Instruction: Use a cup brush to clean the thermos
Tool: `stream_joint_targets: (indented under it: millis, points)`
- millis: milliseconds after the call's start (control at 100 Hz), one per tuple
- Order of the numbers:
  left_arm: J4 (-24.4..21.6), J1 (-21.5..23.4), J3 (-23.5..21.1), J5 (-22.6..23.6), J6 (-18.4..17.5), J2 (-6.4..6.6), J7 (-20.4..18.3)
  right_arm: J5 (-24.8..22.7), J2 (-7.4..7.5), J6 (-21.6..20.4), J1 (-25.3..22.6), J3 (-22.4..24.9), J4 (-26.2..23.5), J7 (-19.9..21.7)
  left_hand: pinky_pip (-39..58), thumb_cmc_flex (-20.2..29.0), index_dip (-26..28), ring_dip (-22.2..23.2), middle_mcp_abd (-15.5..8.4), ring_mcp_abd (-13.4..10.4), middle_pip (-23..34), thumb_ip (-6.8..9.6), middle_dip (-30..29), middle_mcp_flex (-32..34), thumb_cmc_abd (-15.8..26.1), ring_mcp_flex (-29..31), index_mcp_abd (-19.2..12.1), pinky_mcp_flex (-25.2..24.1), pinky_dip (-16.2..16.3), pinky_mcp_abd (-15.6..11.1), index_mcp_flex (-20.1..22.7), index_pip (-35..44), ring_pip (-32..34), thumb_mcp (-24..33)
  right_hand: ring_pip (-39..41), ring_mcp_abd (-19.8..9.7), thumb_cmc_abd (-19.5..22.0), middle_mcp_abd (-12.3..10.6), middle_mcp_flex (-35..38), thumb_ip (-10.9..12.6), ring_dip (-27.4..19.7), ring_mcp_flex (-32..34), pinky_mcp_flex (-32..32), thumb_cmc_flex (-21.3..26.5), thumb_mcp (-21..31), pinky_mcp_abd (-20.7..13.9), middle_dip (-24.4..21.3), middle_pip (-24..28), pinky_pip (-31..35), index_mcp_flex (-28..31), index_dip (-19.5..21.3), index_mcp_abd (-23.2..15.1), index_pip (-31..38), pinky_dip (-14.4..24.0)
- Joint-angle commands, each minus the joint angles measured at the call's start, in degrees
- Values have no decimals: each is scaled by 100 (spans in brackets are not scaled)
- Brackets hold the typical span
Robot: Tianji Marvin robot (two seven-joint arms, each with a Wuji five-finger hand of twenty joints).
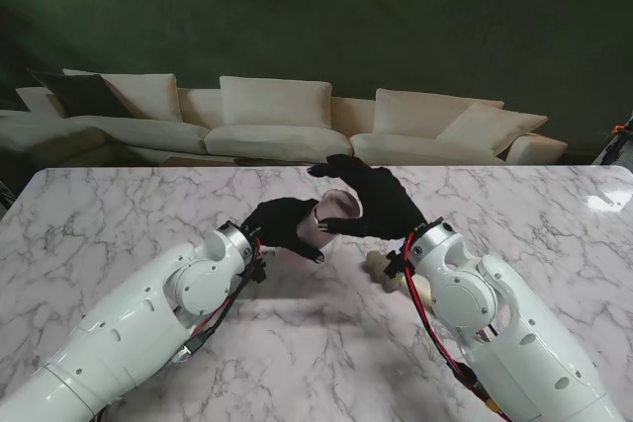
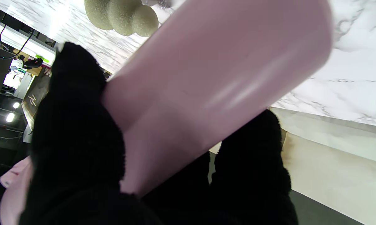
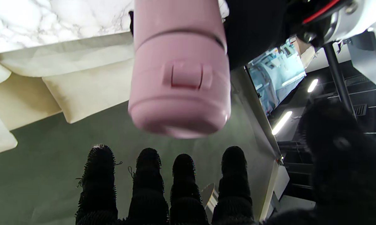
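Note:
My left hand is shut on a pink thermos and holds it tilted above the middle of the marble table. In the left wrist view its gloved fingers wrap the thermos body. My right hand hovers open over the lid end. The right wrist view shows that hand's straight fingers apart from the lid, which is on and has a square push button. The cup brush, with a beige sponge head, lies on the table beside my right wrist.
A cream sofa stands beyond the table's far edge, in front of a dark green wall. Both white forearms cross the near part of the table. The brush handle runs under my right forearm and is mostly hidden.

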Motion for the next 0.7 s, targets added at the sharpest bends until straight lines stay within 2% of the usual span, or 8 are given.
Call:
stream_joint_targets:
  millis: [0, 130, 210, 340, 400, 510, 590, 690]
  points:
    - [-38, -42, -10, -7, -33, -24, -49, -101, 10, 197, -50, 111, -142, -75, 295, 2080, 151, 193, -439, -95, 572, 23, 174, 221, 2203, 276, -963, 154, 114, -446, 524, 541, 607, 1905, 13, 59, 229, 126, -225, 157, 90, -40, 58, -307, -333, -194, 31, 116, 159, -272, -81, 395, -175, 144]
    - [-30, -43, -16, 8, -57, -22, -43, -540, 49, 980, -168, 295, -421, 10, 295, 2076, 150, 194, -447, -97, 573, 23, 175, 219, 2204, 277, -965, 152, 114, -445, 524, 540, 609, 1906, 723, 223, 570, 355, -39, 148, 488, 801, 1006, -782, -687, -273, 160, 482, 1212, -209, -65, 1160, -369, 574]
    - [-17, -52, -8, 8, -70, -25, -34, -739, 126, 1475, -229, 362, -628, 487, 296, 2072, 151, 194, -450, -97, 575, 23, 176, 222, 2203, 277, -969, 151, 114, -444, 526, 542, 609, 1905, 1580, 396, 1303, 533, 245, 179, 951, 1693, 1992, -1304, -927, -232, 175, 507, 2267, -230, -130, 1512, -542, 860]
    - [6, -72, 14, 2, -85, -30, -22, -712, 210, 2067, -256, 328, -861, 1121, 297, 2069, 149, 195, -448, -97, 576, 22, 176, 225, 2202, 279, -967, 148, 115, -442, 526, 540, 610, 1904, 2976, 810, 1538, 796, 959, 204, 1651, 3349, 3617, -1855, -899, -23, 359, 866, 3874, -32, -117, 1918, -541, 1158]
    - [13, -82, 23, -2, -91, -31, -25, -848, 251, 2257, -235, 258, -922, 1365, 302, 2074, 148, 195, -443, -100, 573, 24, 173, 219, 2204, 275, -966, 158, 117, -446, 525, 539, 609, 1908, 3358, 827, 1556, 843, 1297, 191, 1766, 3933, 4274, -2089, -764, -152, 481, 1088, 4418, 65, -87, 2016, -515, 1000]
    - [18, -93, 29, -4, -102, -30, -36, -974, 274, 2456, -110, 26, -881, 1504, 300, 2069, 152, 195, -447, -96, 578, 24, 176, 225, 2209, 275, -976, 151, 116, -442, 524, 540, 608, 1907, 4072, 755, 1448, 791, 1776, 184, 1976, 4784, 5330, -2254, -605, -542, 739, 1683, 5233, 261, 60, 2055, -321, 692]
    - [16, -96, 28, -3, -106, -27, -44, -986, 282, 2536, 8, -141, -827, 1579, 300, 2071, 152, 196, -447, -97, 578, 25, 176, 224, 2209, 278, -969, 151, 116, -445, 525, 540, 610, 1909, 4540, 637, 1376, 732, 1931, 179, 2086, 5157, 5859, -2252, -523, -906, 903, 2070, 5661, 394, 188, 2075, -130, 430]
    - [23, -91, 30, -6, -102, -29, -39, -941, 295, 2630, 114, -294, -816, 1704, 301, 2068, 156, 197, -453, -98, 577, 24, 176, 216, 2211, 278, -971, 152, 117, -446, 524, 543, 612, 1908, 5167, 463, 1306, 822, 1914, 179, 2243, 5383, 6289, -2134, -516, -1279, 1014, 2221, 6058, 733, 390, 2104, 187, 263]
